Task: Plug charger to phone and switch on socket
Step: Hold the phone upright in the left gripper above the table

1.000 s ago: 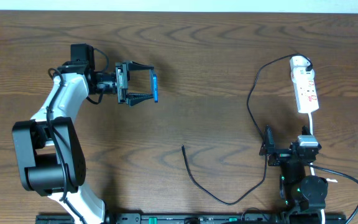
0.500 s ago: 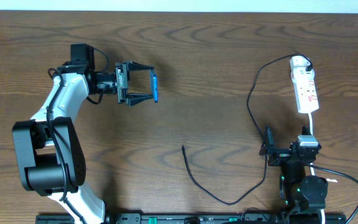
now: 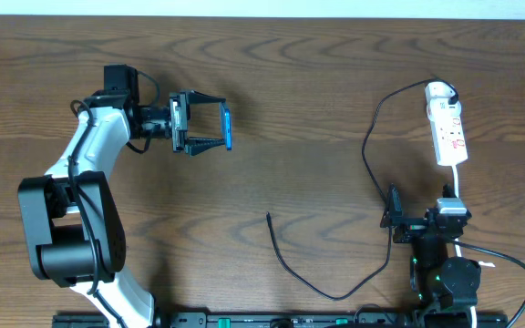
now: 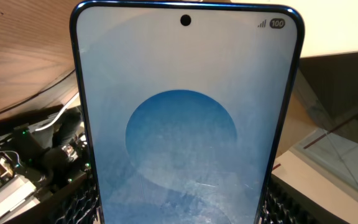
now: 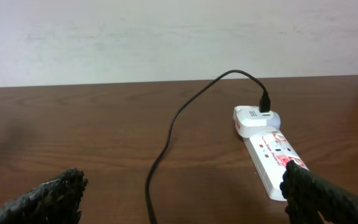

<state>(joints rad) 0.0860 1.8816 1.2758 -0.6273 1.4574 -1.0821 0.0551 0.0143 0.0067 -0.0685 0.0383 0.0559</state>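
My left gripper [image 3: 210,121] is shut on the phone [image 3: 228,128], holding it above the table at the back left, seen edge-on from overhead. In the left wrist view the phone [image 4: 185,124] fills the frame, with its pale screen and darker blue circle, clamped by its long edges between the fingers [image 4: 73,205]. The charger [image 3: 372,146] runs from the far end of the socket [image 3: 448,132], loops down and ends in a free tip [image 3: 269,216] on the wood at centre. My right gripper [image 3: 422,217] stands open near the socket [image 5: 269,158], with the charger [image 5: 166,143] lying on the wood beyond its fingers.
A white adapter [image 5: 253,118] sits in the socket's far end with the black cable in it. A white cord [image 3: 457,187] leads from the socket's near end past the right arm. A pale wall stands behind the table's far edge.
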